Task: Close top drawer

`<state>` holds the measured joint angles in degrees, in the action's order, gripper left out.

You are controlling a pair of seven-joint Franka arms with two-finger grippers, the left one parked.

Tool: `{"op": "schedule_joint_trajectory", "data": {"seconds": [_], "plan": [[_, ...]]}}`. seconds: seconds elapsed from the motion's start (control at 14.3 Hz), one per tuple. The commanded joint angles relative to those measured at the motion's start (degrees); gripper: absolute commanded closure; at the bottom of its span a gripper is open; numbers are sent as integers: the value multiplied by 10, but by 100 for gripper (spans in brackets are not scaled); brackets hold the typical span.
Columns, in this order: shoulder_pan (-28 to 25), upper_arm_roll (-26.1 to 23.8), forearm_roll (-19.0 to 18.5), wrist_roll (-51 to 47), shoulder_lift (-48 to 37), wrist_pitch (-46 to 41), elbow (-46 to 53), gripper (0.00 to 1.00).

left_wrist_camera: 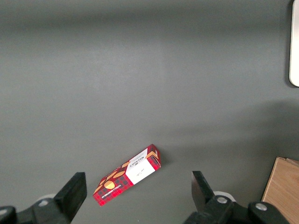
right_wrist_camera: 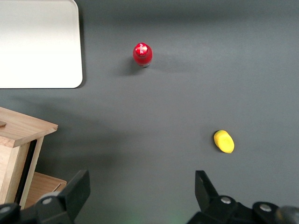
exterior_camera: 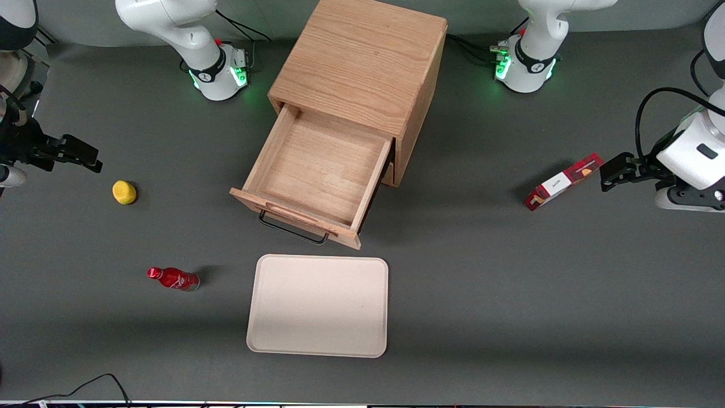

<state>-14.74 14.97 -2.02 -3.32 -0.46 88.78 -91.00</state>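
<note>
We count one light-oak wooden cabinet (exterior_camera: 362,73) standing on the dark grey worktop (exterior_camera: 510,294), and we place everything else against it. Its one top drawer (exterior_camera: 317,170), shallow and of the same light oak, is pulled well out of the cabinet toward the front camera, its inside bare wood. Along the drawer's front panel runs one raised rounded wooden lip strip (exterior_camera: 297,214), and just below it hangs one black wire bar handle (exterior_camera: 294,229).

In front of the cabinet, nearer the camera than the drawer front and apart from it, lies one flat cream rectangular tray (exterior_camera: 318,306). Toward the working arm's end of the worktop we see one small yellow lemon-shaped object (exterior_camera: 124,192) and one red bottle with a red cap (exterior_camera: 173,278); the bottle lies nearer the camera than the lemon shape. Toward the parked arm's end lies one red patterned carton (exterior_camera: 563,181) on its side.

The right arm's one black pincer (exterior_camera: 71,153) hangs above the worktop well away from the cabinet, at the working arm's end, near the lemon shape. In the right wrist view its two fingers (right_wrist_camera: 77,191) stand wide apart with nothing between them.
</note>
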Motion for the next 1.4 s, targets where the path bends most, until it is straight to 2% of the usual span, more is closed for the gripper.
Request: {"op": "schedule_joint_trajectory", "data": {"seconds": [0.0, 0.84, 1.05, 1.26, 1.33], "plan": [[-6, 2, 0, -20, 0, -9, 5, 0], [-3, 8, 14, -29, -3, -13, 17, 0], [-2, 11, 29, -29, 3, -18, 21, 0], [-6, 7, 32, -20, 31, -24, 77, 0], [-8, 2, 34, 10, 52, -46, 109, 0]]}}
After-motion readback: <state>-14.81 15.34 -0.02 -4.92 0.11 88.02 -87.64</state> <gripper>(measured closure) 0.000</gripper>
